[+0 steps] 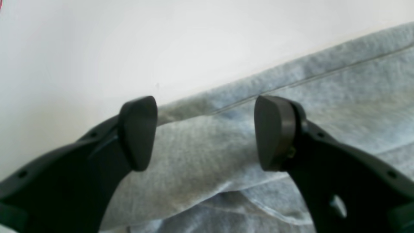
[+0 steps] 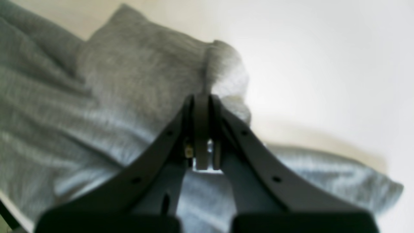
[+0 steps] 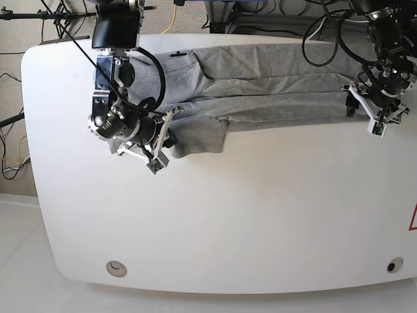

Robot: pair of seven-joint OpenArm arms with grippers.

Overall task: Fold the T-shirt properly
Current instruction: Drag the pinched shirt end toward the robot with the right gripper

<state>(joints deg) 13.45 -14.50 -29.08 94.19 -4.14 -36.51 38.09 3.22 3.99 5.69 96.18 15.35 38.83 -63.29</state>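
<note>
T-shirt: lies along bench far edge, long axis left-right across the base view
right end effector: clamped on shirt's end fold
left end effector: jaws wide, shirt hem between them, not gripped
next: left closes, probably

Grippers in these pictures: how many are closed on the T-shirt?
1: the right gripper pinches the T-shirt at its sleeve end. The left gripper stands open over the other end.
</note>
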